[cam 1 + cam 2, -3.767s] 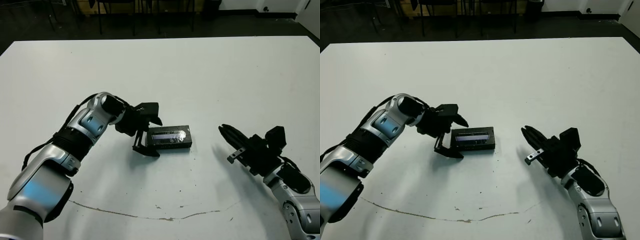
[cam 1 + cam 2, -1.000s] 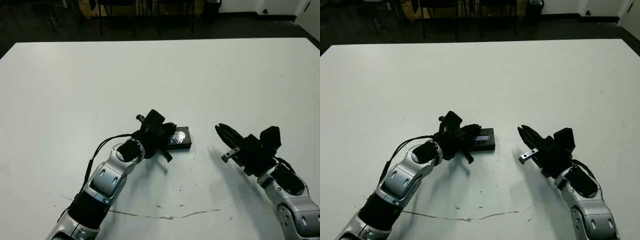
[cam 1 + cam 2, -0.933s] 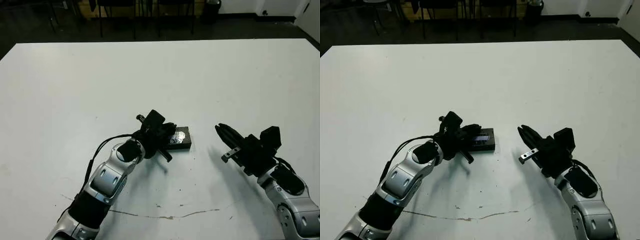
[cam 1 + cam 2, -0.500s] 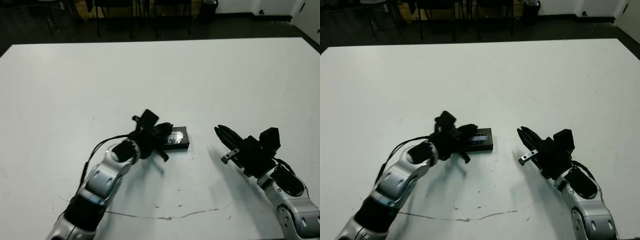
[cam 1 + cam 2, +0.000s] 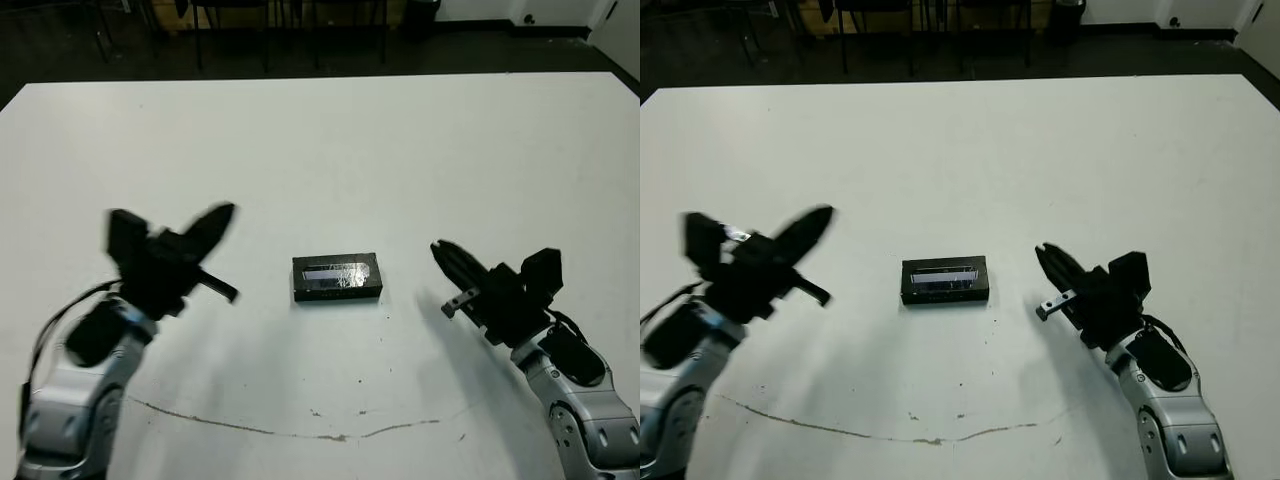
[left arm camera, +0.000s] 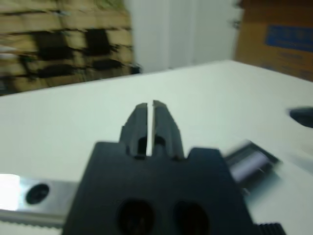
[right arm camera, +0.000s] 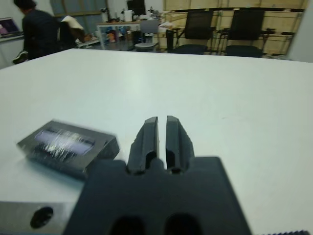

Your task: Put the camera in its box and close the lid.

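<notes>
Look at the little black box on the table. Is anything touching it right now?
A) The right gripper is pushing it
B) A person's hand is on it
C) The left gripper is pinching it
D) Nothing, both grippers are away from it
D: the box with its lid on sits alone on the table, with the left gripper and right gripper off to either side, white tabletop between.
</notes>
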You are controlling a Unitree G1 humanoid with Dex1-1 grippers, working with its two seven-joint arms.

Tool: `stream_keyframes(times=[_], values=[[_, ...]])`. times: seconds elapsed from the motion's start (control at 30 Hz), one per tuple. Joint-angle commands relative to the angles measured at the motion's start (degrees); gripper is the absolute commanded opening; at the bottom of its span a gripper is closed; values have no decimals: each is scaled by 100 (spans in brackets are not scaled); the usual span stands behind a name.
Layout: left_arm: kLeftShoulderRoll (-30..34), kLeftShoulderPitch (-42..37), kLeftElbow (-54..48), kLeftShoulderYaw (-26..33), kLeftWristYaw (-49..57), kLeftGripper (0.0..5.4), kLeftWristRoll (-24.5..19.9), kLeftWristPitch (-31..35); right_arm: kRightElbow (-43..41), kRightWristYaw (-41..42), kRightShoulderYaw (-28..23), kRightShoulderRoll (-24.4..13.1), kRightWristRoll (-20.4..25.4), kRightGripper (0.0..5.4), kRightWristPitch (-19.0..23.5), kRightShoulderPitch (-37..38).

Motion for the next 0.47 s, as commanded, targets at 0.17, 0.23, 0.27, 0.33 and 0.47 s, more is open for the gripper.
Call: stream_keyframes(times=[0.17, 0.23, 0.27, 0.33, 0.47], values=[[-423, 301, 1005, 448, 785, 1, 618, -1534, -124, -763, 41, 421, -419, 0, -162, -380], [-586, 332, 1108, 495, 940, 1, 497, -1621, -29, -992, 101, 596, -634, 0, -378, -484], [-674, 341, 1116, 522, 1010, 1, 391, -1612, 1, -1162, 149, 692, -791, 0, -444, -521], [-828, 325, 1129, 588, 1111, 1, 143, -1559, 156, -1362, 227, 842, -1003, 0, -589, -599], [-901, 303, 1109, 583, 1260, 1, -20, -1466, 468, -1328, 258, 1066, -948, 0, -877, -648]])
